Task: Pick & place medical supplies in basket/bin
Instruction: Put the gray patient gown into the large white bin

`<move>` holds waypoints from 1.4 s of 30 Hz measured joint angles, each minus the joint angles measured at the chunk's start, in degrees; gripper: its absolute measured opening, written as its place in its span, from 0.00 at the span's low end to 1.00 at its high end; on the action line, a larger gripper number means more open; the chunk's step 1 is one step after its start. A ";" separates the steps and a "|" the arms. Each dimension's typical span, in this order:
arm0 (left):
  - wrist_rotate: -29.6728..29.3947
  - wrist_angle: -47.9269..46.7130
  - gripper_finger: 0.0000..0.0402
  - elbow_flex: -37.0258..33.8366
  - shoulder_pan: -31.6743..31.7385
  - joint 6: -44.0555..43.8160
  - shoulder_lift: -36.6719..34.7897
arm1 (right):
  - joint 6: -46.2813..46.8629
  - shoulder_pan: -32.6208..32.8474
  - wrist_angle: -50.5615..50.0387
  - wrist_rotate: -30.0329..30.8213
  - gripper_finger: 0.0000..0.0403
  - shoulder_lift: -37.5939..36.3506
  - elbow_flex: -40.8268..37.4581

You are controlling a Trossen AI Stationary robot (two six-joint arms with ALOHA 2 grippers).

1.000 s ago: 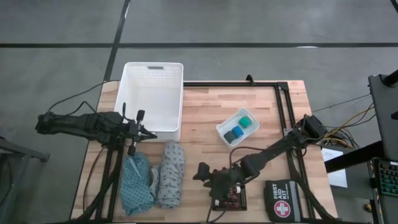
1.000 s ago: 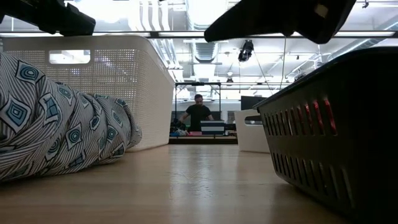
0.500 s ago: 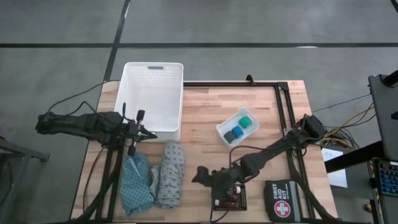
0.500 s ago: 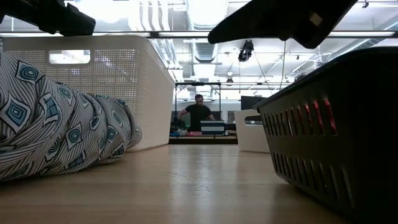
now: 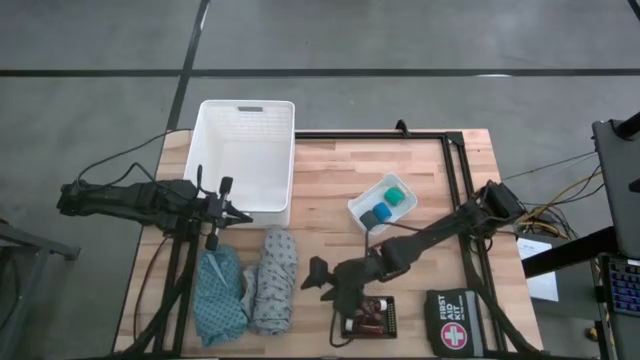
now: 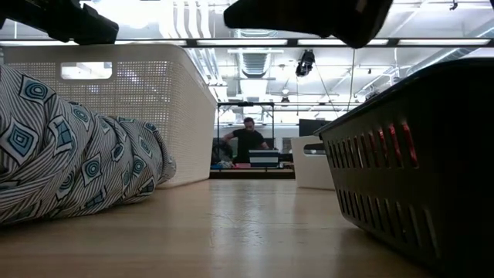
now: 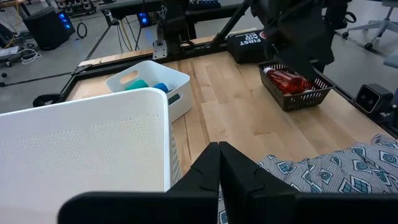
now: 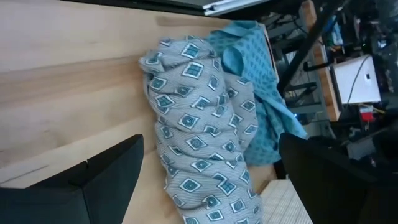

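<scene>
Just ahead of the right gripper [image 5: 312, 278], fingers spread wide w/ nothing in them, lies the grey patterned cloth [image 8: 199, 134], teal cloth [image 5: 220, 295] beside it. Looks like approach step; next prob descend, pinch the cloth, carry to basket [image 5: 245, 150]. Left gripper [image 5: 237, 214] waits pinched closed by the basket.

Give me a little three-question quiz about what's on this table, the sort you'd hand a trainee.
1. True or false: the white basket already holds the grey patterned cloth.
2. Which container holds the blue piece and the green piece? A) the small white tray B) the dark mesh basket C) the white basket
3. Fill in: the right pincer, fingers open, hangs over the wood between the dark mesh basket and the ____ cloth.

Key:
1. False. It lies on the table beside the teal cloth.
2. A
3. grey patterned

The left pincer waits shut by the white basket.
</scene>
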 joint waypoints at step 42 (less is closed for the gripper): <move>0.00 -0.02 0.01 0.00 0.00 0.00 0.02 | -6.46 -7.71 17.13 -17.33 0.91 11.52 -0.51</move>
